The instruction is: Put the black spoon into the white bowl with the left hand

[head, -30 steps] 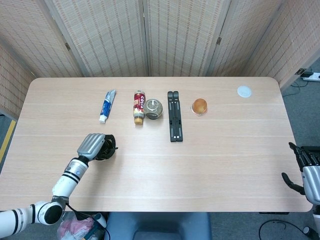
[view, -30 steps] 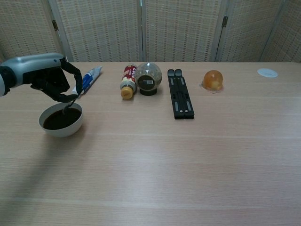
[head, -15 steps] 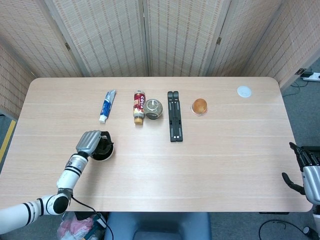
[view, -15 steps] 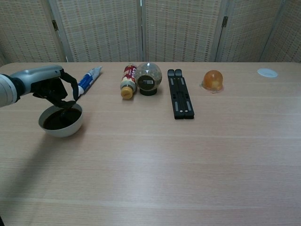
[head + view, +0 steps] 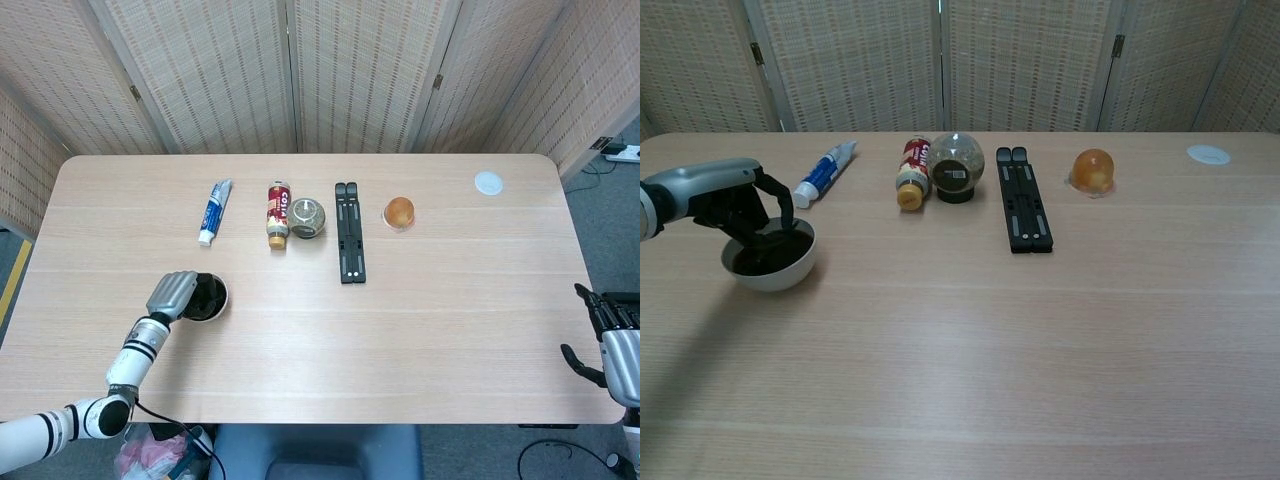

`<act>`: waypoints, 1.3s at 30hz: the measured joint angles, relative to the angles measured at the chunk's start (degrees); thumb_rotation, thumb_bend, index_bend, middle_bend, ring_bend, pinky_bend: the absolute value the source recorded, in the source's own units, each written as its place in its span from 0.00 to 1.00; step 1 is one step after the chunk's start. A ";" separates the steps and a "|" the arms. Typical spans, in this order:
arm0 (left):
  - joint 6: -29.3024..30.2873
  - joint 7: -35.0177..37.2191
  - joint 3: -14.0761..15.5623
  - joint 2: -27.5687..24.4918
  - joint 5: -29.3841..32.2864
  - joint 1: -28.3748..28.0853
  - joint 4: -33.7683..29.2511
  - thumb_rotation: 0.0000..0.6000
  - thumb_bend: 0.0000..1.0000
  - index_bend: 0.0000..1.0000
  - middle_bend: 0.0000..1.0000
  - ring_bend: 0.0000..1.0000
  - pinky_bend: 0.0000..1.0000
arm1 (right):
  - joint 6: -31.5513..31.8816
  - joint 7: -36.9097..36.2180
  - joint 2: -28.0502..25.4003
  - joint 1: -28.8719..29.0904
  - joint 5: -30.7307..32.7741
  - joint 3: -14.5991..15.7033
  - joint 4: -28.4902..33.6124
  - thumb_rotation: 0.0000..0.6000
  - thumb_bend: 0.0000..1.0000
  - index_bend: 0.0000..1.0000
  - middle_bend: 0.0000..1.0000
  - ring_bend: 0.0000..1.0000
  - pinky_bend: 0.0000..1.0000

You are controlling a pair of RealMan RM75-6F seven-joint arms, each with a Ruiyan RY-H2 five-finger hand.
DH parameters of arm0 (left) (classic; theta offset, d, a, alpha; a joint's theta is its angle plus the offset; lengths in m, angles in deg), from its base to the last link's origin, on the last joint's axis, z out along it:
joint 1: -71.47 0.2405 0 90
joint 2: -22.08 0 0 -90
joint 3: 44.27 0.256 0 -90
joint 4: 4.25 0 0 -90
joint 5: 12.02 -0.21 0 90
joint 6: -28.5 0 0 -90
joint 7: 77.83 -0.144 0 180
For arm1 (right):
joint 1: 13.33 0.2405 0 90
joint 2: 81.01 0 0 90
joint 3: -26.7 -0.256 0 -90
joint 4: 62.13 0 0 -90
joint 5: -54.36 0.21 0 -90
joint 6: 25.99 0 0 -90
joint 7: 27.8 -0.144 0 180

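Observation:
The white bowl (image 5: 213,301) with a dark inside stands near the table's front left, and its white wall (image 5: 775,276) shows in the chest view. My left hand (image 5: 171,294) arches over the bowl's left rim, fingers (image 5: 768,193) curled down into it. The black spoon (image 5: 776,239) is pinched at the fingertips and lies low inside the bowl, hard to tell from the dark interior. Off the table's front right corner, my right hand (image 5: 612,342) hangs with fingers apart and nothing in it.
Across the back row lie a toothpaste tube (image 5: 213,212), a cola bottle (image 5: 278,213), a round jar (image 5: 308,217), a black folding stand (image 5: 348,244), an orange ball on a clear dish (image 5: 399,212) and a white lid (image 5: 488,182).
My left hand has sunk lower and drawn left and toward me, bringing the spoon from above the bowl down into it. The right hand has stayed put.

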 measured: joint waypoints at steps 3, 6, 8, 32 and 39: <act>-0.33 -0.35 -0.10 0.37 -0.13 -0.53 -0.23 1.00 0.53 0.73 1.00 0.93 1.00 | 0.17 -0.16 0.00 -0.08 0.01 -0.02 -0.08 1.00 0.19 0.09 0.21 0.22 0.29; -0.45 -0.98 -0.40 1.37 0.08 -1.22 0.50 1.00 0.53 0.73 1.00 0.93 1.00 | 0.37 -0.33 -0.09 -0.29 0.12 0.00 -0.13 1.00 0.19 0.09 0.21 0.22 0.29; -0.69 -1.36 -0.71 2.28 0.51 -1.83 1.41 1.00 0.53 0.73 1.00 0.93 1.00 | 0.54 -0.41 -0.13 -0.47 0.22 0.02 -0.17 1.00 0.19 0.09 0.21 0.22 0.29; -0.61 -3.57 -0.83 1.44 4.74 -1.74 3.01 1.00 0.53 0.73 1.00 0.93 1.00 | 0.39 -0.98 0.37 -0.42 -0.10 0.12 -1.03 1.00 0.19 0.09 0.21 0.22 0.29; -0.66 -3.77 -0.03 0.60 3.54 -1.48 -0.10 1.00 0.53 0.73 1.00 0.93 1.00 | 0.53 -1.25 0.41 -0.59 -0.01 0.16 -1.25 1.00 0.19 0.09 0.21 0.22 0.29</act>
